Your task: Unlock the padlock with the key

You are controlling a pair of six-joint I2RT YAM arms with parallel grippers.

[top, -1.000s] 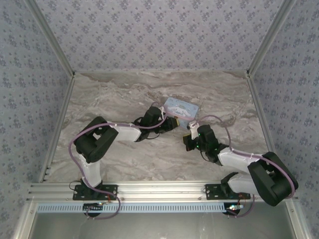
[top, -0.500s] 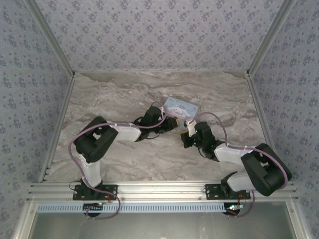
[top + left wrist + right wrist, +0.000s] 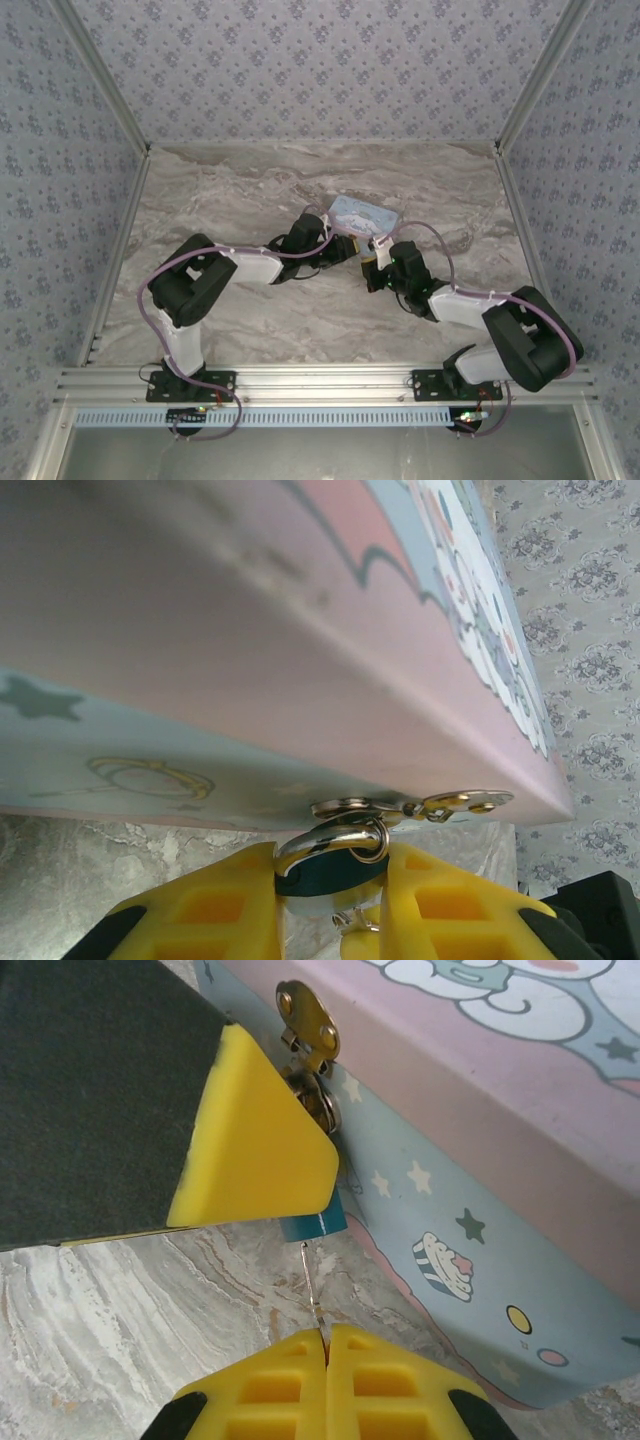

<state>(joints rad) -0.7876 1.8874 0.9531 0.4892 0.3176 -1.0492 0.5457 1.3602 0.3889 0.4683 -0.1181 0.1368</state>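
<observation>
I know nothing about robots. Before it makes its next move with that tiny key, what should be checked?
1. Padlock clamped in the left gripper: ok.
2. Key pinched in the right gripper: ok.
3. Key tip meets the padlock's underside: ok.
4. Key fully seated in the keyhole: cannot tell.
5. Shackle released: not ok, it is threaded through the hasp of the tin box.
6. Tin box resting flat on the table: ok.
</observation>
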